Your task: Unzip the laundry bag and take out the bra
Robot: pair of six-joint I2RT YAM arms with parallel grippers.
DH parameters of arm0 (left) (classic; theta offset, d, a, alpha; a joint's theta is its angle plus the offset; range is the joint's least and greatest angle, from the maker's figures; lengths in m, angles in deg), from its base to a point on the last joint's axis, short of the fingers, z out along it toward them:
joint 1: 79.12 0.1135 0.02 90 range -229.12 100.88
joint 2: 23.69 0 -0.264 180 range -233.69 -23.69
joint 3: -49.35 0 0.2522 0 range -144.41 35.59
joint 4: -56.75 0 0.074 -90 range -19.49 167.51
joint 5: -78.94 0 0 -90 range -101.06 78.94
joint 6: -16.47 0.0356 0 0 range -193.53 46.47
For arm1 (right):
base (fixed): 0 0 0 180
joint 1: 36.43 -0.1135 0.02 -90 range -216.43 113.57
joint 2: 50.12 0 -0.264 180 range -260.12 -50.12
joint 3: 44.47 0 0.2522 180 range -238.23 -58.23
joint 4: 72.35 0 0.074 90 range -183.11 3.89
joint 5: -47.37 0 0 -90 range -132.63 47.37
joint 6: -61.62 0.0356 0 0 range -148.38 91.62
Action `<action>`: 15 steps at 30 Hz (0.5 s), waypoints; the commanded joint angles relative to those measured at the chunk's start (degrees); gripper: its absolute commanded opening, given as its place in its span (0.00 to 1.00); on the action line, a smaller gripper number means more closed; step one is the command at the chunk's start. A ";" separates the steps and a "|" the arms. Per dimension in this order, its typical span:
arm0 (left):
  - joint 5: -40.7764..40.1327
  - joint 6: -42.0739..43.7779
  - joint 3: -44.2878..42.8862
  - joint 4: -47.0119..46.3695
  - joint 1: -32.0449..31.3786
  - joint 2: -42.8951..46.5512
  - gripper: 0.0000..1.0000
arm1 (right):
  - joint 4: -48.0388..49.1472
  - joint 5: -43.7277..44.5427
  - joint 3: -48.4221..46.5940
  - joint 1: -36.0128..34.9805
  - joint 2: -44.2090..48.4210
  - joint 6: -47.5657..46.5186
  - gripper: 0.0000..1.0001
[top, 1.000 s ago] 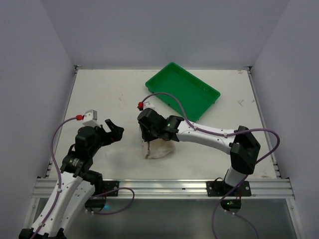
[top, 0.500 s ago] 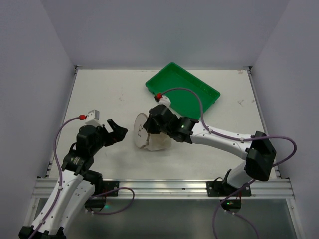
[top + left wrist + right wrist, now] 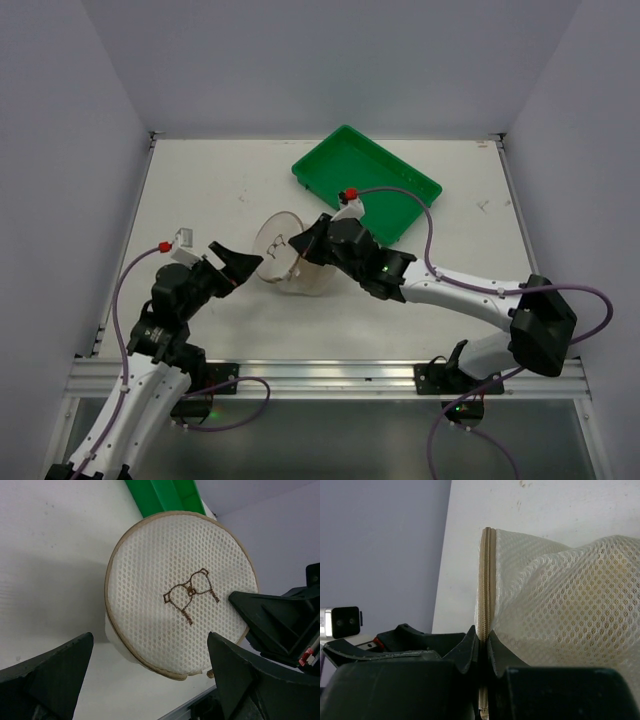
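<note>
The laundry bag [image 3: 283, 262] is a white round mesh drum, tipped up on its edge with its flat face turned to the left. That face, with the small bra drawing, fills the left wrist view [image 3: 180, 587]. My right gripper [image 3: 303, 247] is shut on the bag's beige zipper rim [image 3: 484, 605] and holds the bag up. My left gripper [image 3: 240, 264] is open and empty just left of the face, its fingers [image 3: 250, 680] apart on either side of the bag's lower edge. The bra is hidden inside the mesh.
A green rectangular tray [image 3: 366, 183] lies at the back, right of centre, just behind the right arm. White walls close in the table on the left, back and right. The metal rail [image 3: 320, 377] runs along the near edge.
My right gripper has lifted the bag, carried it back, and turned its flat face toward my left gripper. My left gripper has reached right, toward the bag.
</note>
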 commanded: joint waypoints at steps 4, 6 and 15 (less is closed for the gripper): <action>3.52 -8.08 2.29 -7.13 0.39 0.27 1.00 | 9.68 1.45 1.37 1.51 4.04 3.84 0.00; 4.75 -9.67 3.61 -8.72 0.39 -0.08 1.00 | 11.09 1.09 1.91 1.68 4.48 4.20 0.00; 7.91 -13.27 6.86 -20.75 0.13 -3.42 0.90 | 15.92 -2.16 4.02 2.21 4.39 4.37 0.00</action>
